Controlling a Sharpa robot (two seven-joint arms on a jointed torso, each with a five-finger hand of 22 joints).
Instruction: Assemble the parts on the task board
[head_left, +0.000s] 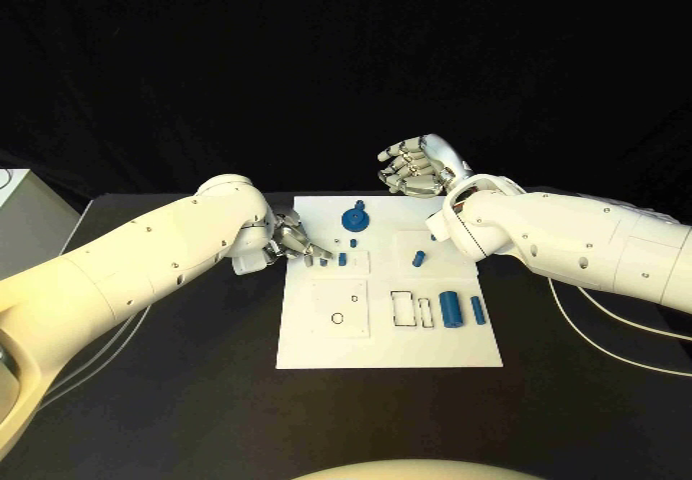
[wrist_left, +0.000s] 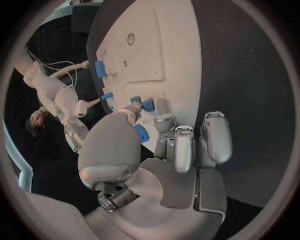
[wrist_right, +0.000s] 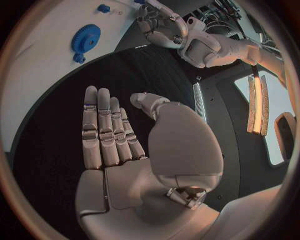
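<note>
The white task board (head_left: 389, 335) lies in the middle of the black table. A blue gear (head_left: 355, 217) stands near its far edge, a small blue piece (head_left: 418, 258) sits mid-board, and two blue cylinders (head_left: 451, 309) lie at its right side. My left hand (head_left: 296, 245) hovers over the board's left edge, fingers curled; in the left wrist view it (wrist_left: 156, 150) pinches a small blue part (wrist_left: 147, 104) between thumb and a finger, with another blue part (wrist_left: 142, 134) beside the thumb. My right hand (head_left: 418, 167) hovers past the board's far edge, flat and holding nothing (wrist_right: 125, 150).
A pale box (head_left: 22, 215) stands at the table's far left. White cables (head_left: 606, 320) trail over the table on the right. The board has outlined recesses (head_left: 411, 310) and a small round hole (head_left: 336, 318) in its near half.
</note>
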